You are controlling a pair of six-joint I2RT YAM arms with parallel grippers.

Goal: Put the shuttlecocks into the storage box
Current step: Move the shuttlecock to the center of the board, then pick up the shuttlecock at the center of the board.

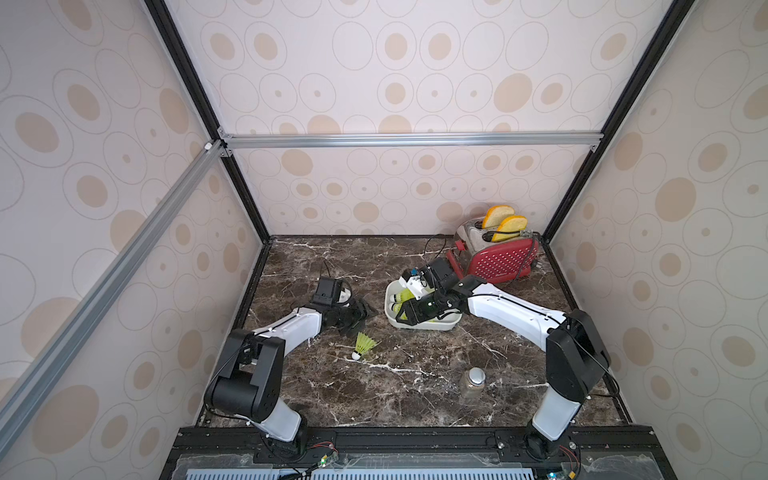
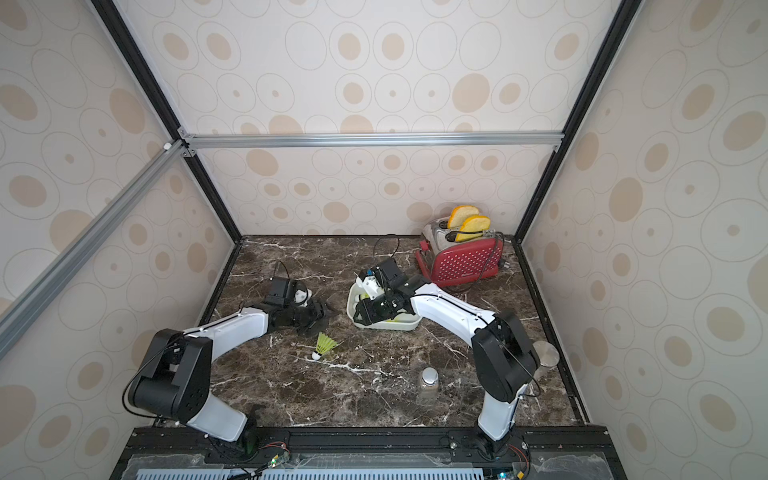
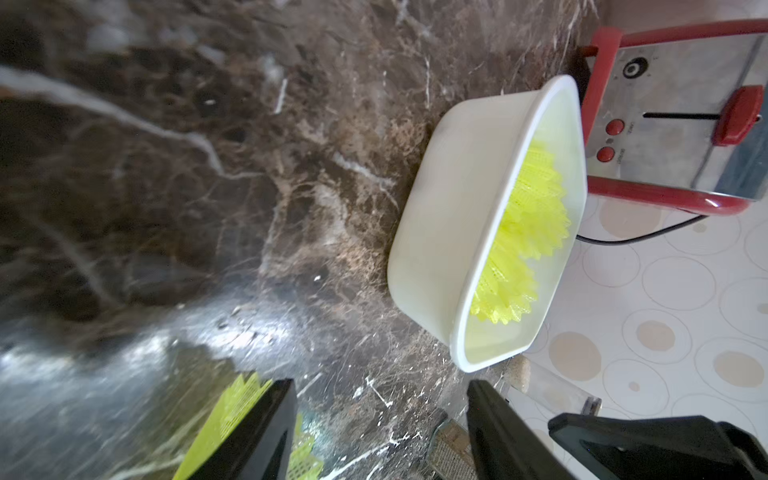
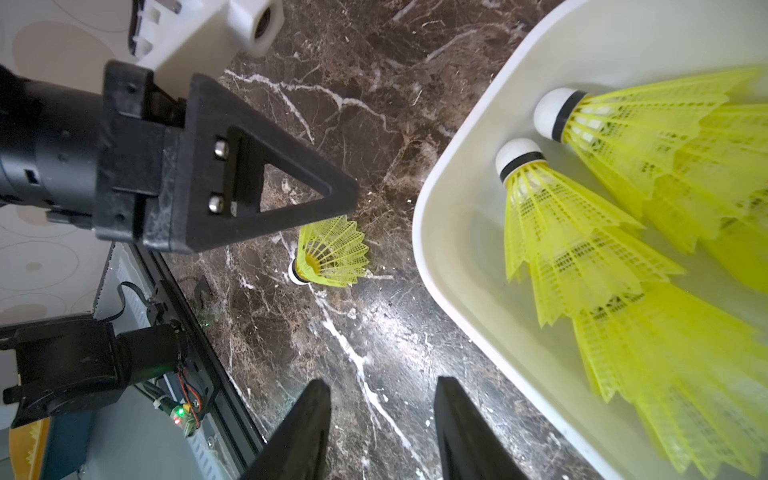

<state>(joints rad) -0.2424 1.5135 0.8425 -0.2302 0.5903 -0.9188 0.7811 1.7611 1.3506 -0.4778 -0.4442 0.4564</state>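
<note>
A small clear jar (image 1: 473,384) with a silver lid stood on the marble table (image 1: 415,386), nearer the arm bases than either pair of jaws. Beyond it, one loose shuttlecock (image 1: 363,345) lay on its side on the table, white tip toward the bases. The left jaws stood apart just above it. In the left wrist view the yellow skirt (image 3: 232,415) showed mostly on the outer side of one finger (image 3: 266,432), and part of it also showed in the gap, beside that finger. That same shuttlecock (image 4: 332,253) lay straight ahead of the right jaws, apart from them. The right jaws were also parted, with nothing between them but table. The storage box (image 4: 428,208) had its rim just outside one of their fingers (image 4: 465,428). Inside it lay several shuttlecocks (image 4: 582,232), piled on their sides. From the left jaws the box (image 3: 440,208) sat ahead, clear of the fingertips. Farthest back, beyond the box, stood a red toaster (image 1: 498,262) with two bread slices (image 1: 505,224) in its slots.
</note>
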